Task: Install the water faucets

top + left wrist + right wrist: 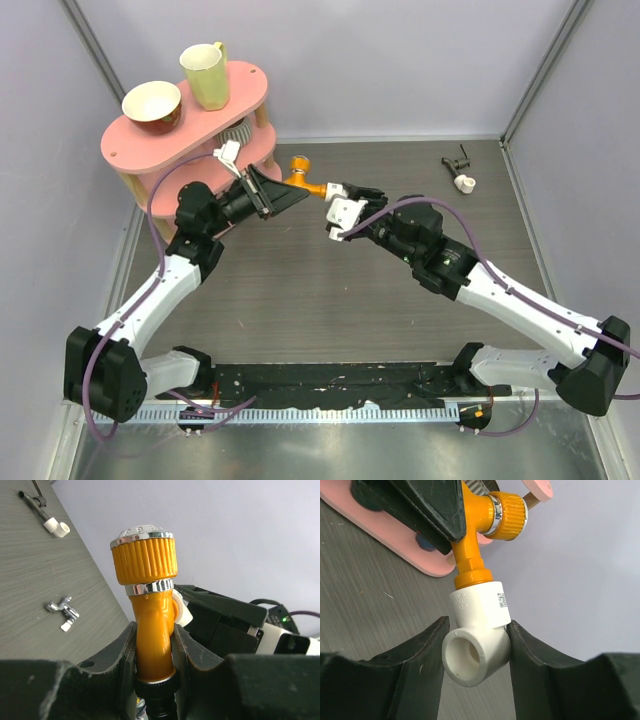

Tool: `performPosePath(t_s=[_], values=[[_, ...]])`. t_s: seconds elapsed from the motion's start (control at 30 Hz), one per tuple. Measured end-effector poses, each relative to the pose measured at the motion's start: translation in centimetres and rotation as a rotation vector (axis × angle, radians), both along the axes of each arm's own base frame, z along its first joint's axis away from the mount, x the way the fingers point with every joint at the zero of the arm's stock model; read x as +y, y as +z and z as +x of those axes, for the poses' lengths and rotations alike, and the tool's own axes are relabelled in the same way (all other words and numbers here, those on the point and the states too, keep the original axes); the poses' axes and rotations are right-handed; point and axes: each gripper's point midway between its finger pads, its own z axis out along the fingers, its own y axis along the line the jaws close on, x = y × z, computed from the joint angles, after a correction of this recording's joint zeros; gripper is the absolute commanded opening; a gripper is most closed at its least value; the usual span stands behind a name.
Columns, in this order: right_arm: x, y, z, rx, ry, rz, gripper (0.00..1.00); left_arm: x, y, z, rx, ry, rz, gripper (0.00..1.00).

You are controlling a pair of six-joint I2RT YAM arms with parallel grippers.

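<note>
The orange tap (303,176) with its silver-trimmed orange knob (142,530) is held in the air between both grippers near the pink shelf. My left gripper (154,640) is shut on the tap's orange body (152,625), above its black threaded end. The white pipe fitting (477,640), an elbow, sits on the tap's other end (469,565). My right gripper (477,652) is shut on the fitting, with a jaw on each side. In the top view the right gripper (338,200) meets the left gripper (288,192) at the tap.
A pink two-level shelf (190,120) at the back left carries a bowl (152,105) and a yellow cup (206,75). A dark tap piece with a white end (458,170) lies at the back right. A small silver tap (62,609) lies on the table.
</note>
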Motion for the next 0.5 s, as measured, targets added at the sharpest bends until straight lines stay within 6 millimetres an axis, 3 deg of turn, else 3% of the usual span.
performPosePath(t_s=[0.23, 0.5], values=[[0.4, 0.6, -0.8, 0.176, 0.026, 0.023, 0.01, 0.2, 0.4, -0.6, -0.187, -0.022, 0.084, 0.0], [2.1, 1.2, -3.7, 0.518, 0.217, 0.112, 0.01, 1.4, 2.8, -4.1, -0.72, -0.039, 0.263, 0.0]])
